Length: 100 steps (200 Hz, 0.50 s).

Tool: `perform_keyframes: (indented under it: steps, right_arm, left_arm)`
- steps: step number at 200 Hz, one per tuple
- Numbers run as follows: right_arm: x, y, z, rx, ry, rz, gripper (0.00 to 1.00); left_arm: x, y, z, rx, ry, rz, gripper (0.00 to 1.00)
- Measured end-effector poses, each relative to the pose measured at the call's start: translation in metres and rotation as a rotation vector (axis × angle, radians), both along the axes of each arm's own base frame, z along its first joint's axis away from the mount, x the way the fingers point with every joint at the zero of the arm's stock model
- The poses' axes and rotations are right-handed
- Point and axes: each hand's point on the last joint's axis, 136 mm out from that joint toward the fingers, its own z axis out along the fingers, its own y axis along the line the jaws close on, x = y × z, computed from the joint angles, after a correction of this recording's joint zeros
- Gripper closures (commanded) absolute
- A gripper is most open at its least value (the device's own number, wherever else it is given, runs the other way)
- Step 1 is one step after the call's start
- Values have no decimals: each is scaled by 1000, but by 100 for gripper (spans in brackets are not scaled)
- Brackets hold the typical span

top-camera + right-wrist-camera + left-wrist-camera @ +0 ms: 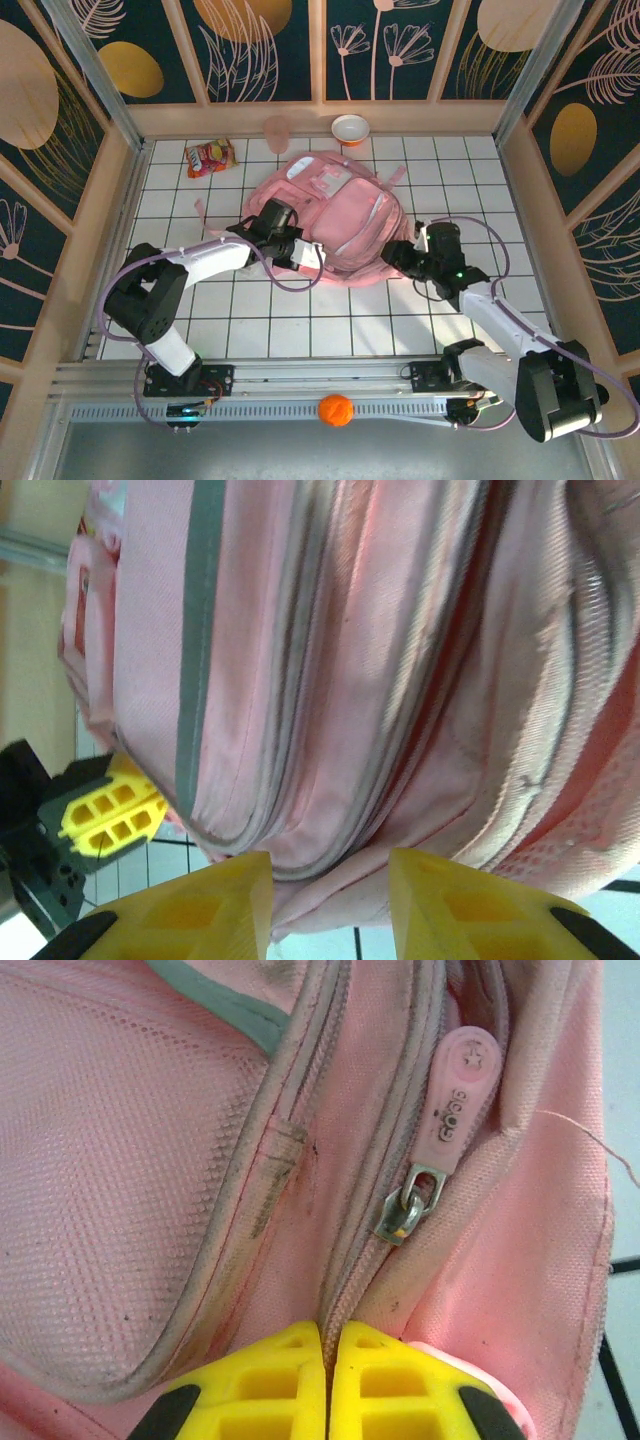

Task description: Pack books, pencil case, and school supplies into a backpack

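- Yellow ribbed plastic fingers (270, 1385) of the left gripper (325, 1332) are pressed flat together with no gap between them. They sit at the foot of a zip track on the pink backpack (335, 215). Whether any cloth is nipped between them cannot be told.
- Just above those tips hangs a rounded, rubbery pink zip pull (455, 1085), embossed with a star and raised lettering. It is linked to a dull metal slider (408, 1210).
- Left of the zip lies a panel of fine pink mesh pocket (100, 1210), edged in scuffed, greyed piping. A strip of grey-green trim (235, 1010) crosses the top.
- Blocky yellow fingers (225, 905) of the right gripper (328, 865) stand apart. Between them shows a soft roll of the bag's lower right edge.
- Seen from the right wrist, the bag's side runs in long stripes of paler zip tape, a grey band and pink ribbing.
- From above, the soft, lumpy bag lies in the middle of the white tiled table (250, 330), between the two arms.
- Along the far edge, well apart from the bag, lie a glossy red-and-yellow snack packet (208, 157), a translucent pink cup (277, 132) and a round white bowl (350, 128).
- An orange ball (336, 410) rests on the rail near the arm bases.
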Motion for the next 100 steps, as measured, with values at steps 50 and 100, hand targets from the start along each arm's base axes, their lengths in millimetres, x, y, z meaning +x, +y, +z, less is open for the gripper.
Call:
perform_keyframes:
  steps: [50, 100]
  right_arm:
    - [3, -22, -2, -52, -13, 23, 66]
    - [-30, 37, 32, -59, -135, 298, 66]
  left_arm:
    - [-36, -25, 9, -201, 93, 21, 100]
    - [-53, -30, 19, -357, 181, 68, 100]
